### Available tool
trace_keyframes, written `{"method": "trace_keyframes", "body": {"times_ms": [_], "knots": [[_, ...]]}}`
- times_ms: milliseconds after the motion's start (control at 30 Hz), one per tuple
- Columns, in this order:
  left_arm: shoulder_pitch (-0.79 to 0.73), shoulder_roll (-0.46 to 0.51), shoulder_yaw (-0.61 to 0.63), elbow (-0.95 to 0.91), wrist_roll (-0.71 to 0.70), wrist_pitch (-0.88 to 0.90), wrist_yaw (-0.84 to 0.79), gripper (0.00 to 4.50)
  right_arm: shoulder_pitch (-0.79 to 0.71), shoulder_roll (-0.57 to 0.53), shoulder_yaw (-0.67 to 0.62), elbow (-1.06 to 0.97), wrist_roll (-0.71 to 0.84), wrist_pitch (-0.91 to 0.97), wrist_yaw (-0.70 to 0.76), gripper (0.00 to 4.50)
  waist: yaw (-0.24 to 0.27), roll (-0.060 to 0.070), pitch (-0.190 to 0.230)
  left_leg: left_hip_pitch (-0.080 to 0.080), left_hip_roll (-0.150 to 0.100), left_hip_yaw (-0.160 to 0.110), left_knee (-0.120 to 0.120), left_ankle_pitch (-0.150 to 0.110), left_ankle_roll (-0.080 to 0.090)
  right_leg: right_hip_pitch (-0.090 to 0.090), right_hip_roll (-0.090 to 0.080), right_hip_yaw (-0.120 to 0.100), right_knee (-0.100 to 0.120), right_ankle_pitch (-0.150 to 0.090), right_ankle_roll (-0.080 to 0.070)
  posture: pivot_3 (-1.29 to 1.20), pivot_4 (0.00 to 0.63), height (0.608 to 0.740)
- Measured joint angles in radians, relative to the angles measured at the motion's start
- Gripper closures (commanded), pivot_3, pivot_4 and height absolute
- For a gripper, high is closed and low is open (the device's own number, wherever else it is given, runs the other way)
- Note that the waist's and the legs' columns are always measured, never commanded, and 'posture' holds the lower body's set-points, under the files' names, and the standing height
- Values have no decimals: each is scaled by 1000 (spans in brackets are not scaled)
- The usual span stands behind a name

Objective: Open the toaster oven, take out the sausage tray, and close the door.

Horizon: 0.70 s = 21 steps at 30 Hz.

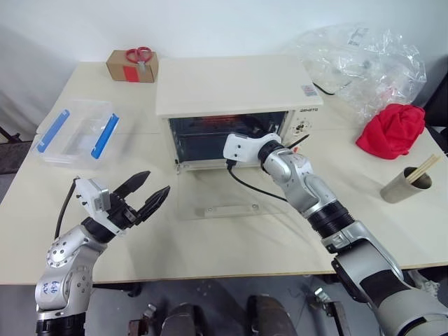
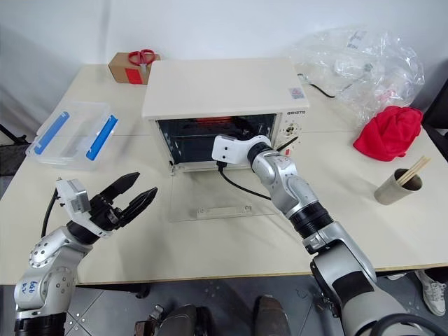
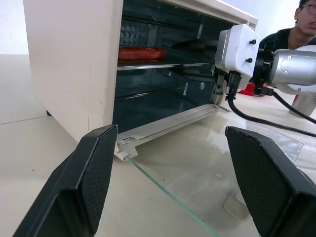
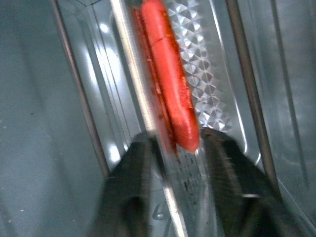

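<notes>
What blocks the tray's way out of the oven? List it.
Nothing visible does. The door lies folded down flat on the table, the toaster oven mouth is open, and the right tool is already inside at the sausage tray edge.

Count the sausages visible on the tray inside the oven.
1. A single red-orange sausage lies on the sausage tray on the toaster oven rack, just ahead of the right gripper. More could be hidden deeper inside.
</notes>
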Motion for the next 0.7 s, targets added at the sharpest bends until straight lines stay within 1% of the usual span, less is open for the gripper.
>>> {"method": "trace_keyframes", "body": {"times_ms": [33, 67, 100, 367, 533, 700], "knots": [[0, 0, 0, 0, 0, -4, 0, 780, 0, 0, 0, 1, -1, -4, 0, 3969, 0, 0, 0, 0, 0, 0, 0, 0, 0, 0, 0, 0, 0, 0, 0, 0, 150, 740], [0, -1, -1, 0, 1, -6, 0, 780, 0, -3, 5, 3, -11, -6, 6, 4301, 0, 0, 0, 0, 0, 0, 0, 0, 0, 0, 0, 0, 0, 0, 0, 0, 150, 740], [-1, -2, -3, 1, 1, -9, 1, 780, 0, -11, 13, 6, -30, -14, 8, 4438, 0, 0, 0, -1, 0, 0, 0, 0, 0, 0, 0, 0, 0, 0, 0, 0, 150, 740], [-2, -28, -24, 10, 4, -28, 3, 780, -4, -45, 12, -9, -39, -59, 55, 4459, 2, 0, 0, -1, 0, 0, 0, 0, 0, -1, 0, 0, 0, 0, 0, 0, 150, 740], [-34, -28, -32, 49, 6, -31, -1, 780, 22, -91, 1, -97, -12, -77, 154, 4459, 3, 0, 0, -3, 0, 0, 0, 0, 0, -3, 0, 0, 0, 0, 0, 0, 150, 740], [-83, -30, -45, 89, 11, -44, -2, 780, 49, -111, -9, -188, 14, -74, 240, 4459, 0, 0, 1, -7, 0, -1, -1, 0, 0, -6, 0, -2, 0, 0, 0, 0, 150, 740]]}}
